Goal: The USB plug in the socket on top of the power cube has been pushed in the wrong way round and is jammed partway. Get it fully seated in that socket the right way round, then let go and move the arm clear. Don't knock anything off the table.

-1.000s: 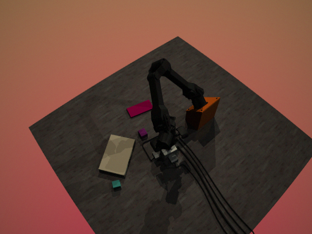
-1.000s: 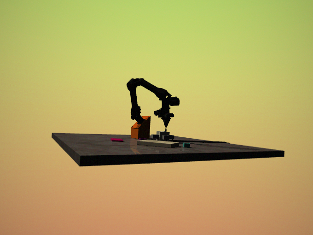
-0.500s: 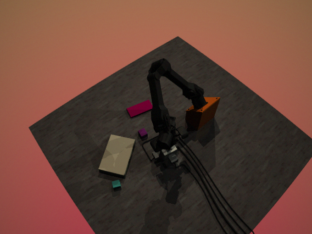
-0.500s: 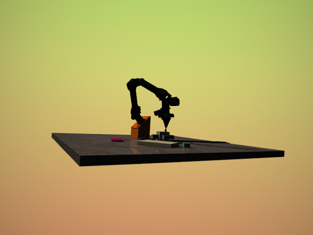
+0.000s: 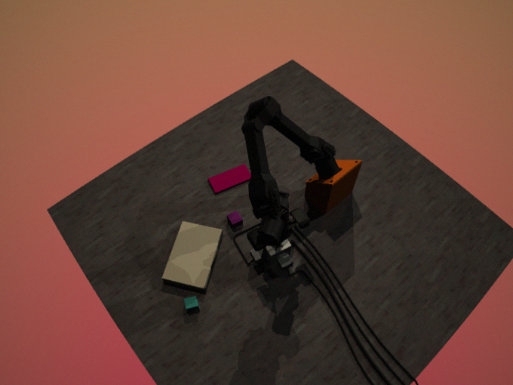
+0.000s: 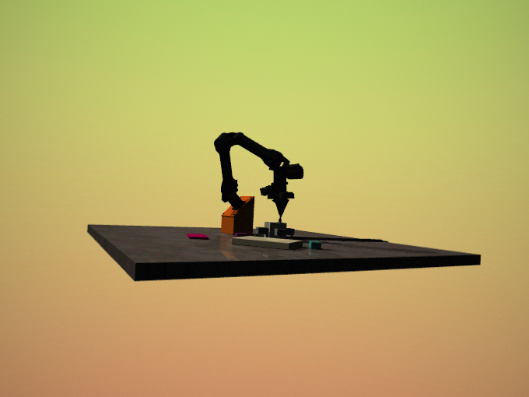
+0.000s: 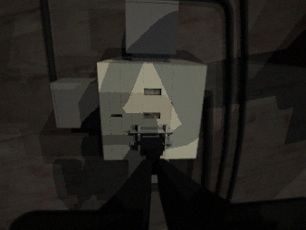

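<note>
Pale grey, the power cube (image 7: pixel 151 110) sits under my pincer (image 7: pixel 153 162), which points straight down and is clamped on the dark USB plug (image 7: pixel 151 142) near the top face's closer edge. Two slots show beyond it. The plug seems to stand above the surface, though shadow blurs that. Black cables (image 7: pixel 235 91) run alongside the cube.

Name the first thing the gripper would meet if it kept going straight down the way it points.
The gripper, shut on the USB plug, points straight down at the power cube. The plug would press into the cube's top first, probably its socket.
</note>
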You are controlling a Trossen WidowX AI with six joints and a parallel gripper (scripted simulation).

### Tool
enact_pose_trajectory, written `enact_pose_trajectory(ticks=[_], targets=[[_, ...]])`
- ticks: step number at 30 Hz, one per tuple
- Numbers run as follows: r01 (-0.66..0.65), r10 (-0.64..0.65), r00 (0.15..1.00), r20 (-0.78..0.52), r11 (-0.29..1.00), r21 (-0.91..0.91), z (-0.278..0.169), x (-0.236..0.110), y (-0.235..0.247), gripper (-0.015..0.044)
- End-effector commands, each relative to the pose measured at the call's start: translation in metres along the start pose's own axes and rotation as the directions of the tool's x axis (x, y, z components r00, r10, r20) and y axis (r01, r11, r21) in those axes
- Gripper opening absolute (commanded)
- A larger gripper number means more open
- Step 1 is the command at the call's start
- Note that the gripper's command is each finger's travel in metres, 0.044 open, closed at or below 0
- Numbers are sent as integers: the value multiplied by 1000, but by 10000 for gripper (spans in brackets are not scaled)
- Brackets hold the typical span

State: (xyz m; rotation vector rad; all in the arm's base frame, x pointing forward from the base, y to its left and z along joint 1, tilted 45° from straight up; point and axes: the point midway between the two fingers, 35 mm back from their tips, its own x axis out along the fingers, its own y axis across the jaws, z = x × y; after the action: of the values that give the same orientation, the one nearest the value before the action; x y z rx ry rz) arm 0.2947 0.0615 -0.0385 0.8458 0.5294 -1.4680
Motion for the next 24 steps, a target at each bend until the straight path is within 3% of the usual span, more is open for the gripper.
enact_pose_trajectory(ticks=[1, 24], targets=[[2, -2, 1000, 7, 1000, -4, 2, 3, -1, 0], [2, -2, 1000, 7, 1000, -4, 2, 5, -1, 0]])
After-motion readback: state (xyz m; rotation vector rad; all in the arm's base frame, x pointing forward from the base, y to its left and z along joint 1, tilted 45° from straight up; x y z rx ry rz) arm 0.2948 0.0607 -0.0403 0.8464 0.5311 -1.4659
